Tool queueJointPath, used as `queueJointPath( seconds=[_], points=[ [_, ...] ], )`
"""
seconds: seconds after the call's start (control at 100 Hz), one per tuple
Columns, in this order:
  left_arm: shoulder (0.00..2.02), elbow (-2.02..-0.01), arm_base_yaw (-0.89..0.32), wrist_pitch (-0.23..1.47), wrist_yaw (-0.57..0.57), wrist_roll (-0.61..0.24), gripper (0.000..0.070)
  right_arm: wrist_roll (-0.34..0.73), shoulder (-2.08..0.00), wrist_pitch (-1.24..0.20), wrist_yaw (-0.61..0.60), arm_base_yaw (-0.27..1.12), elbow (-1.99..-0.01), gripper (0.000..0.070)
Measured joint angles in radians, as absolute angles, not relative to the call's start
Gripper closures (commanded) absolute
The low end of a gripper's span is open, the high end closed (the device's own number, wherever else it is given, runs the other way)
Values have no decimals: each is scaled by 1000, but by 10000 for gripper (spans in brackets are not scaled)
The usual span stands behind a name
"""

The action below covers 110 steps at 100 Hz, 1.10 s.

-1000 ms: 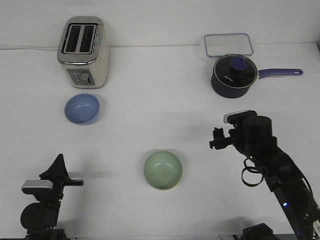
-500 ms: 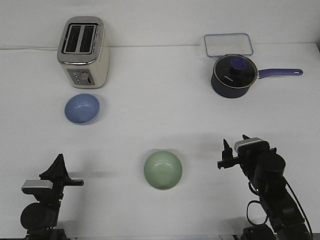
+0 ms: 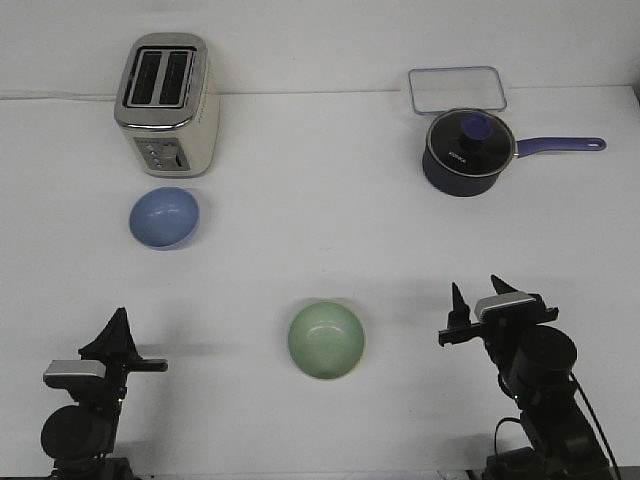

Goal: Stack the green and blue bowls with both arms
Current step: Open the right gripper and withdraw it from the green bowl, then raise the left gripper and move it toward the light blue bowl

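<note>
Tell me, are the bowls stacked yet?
Not yet. Nothing looks done: the blue bowl sits alone by the toaster, and the green bowl sits apart in the middle of the table, closer to the robot. Nothing is in hand either: the left claw and right claw both hold nothing. Still left: pick up one bowl and set it inside the other.

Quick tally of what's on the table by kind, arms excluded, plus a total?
Bowls: 2, the blue bowl and the green bowl
Toasters: 1, the toaster
Saucepans: 1, the lidded saucepan
Containers: 1, the clear rectangular container
Total: 5
</note>
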State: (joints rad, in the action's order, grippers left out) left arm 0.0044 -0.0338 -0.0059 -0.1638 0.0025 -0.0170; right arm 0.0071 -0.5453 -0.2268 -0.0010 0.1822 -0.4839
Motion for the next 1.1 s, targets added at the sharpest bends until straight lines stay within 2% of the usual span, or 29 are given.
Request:
queueJointPath(
  seconds=[0.2, 0.48, 0.59, 0.81, 1.1],
  points=[
    [4, -34, -6, -164, 2, -19, 688, 7, -545, -227, 0, 182, -484, 245],
    [4, -35, -6, -170, 2, -71, 688, 7, -545, -227, 0, 182, -484, 245],
    [9, -67, -6, -107, 3, -94, 688, 7, -545, -226, 0, 182, -484, 245],
    [134, -339, -6, 13, -2, -105, 688, 7, -545, -226, 0, 182, -484, 245],
    [598, -811, -6, 405, -1, -107, 688, 7, -545, -226, 0, 182, -484, 245]
  ],
)
